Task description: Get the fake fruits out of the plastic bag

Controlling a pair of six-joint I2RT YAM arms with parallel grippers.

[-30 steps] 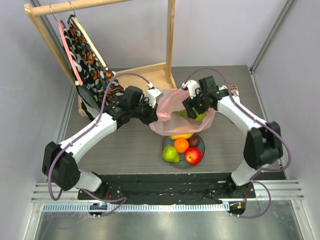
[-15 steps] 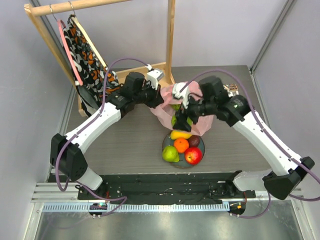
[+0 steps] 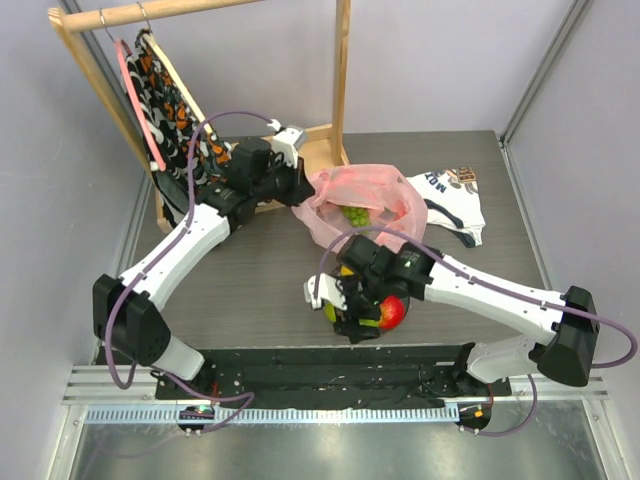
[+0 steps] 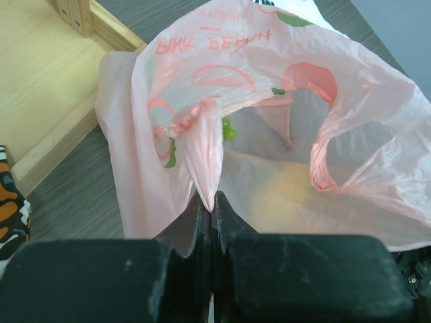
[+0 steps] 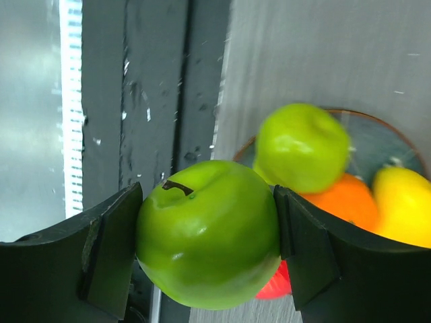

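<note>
Plastic bag (image 3: 365,205) first: your left gripper (image 4: 210,198) has its fingers clenched flat on a fold of the pink film. The mouth gapes open just beyond the fingertips, and the rest of the bag spreads away from them over the table (image 3: 250,280).

Your right gripper (image 5: 209,249) is well apart from the bag. Its two fingers clamp a green apple (image 5: 209,242) from either side.

The plate (image 5: 394,141) lies beyond those fingertips and off toward one finger, not squarely under them. A green pear (image 5: 302,148), the orange (image 5: 347,202) and the mango (image 5: 404,202) already crowd it, with the red apple (image 3: 392,312) beside them.

The coming move, as I judge it, turns on that offset. You need to carry the held apple across to a free patch of the plate before you let go (dropped where it hangs, it likely lands on the rim or the table).

Smallest thing left is the green grapes (image 4: 229,130). They lie inside the bag just past the left fingertips and a little to their right. That puts them nearer your left arm, though that hand is busy holding the mouth.
</note>
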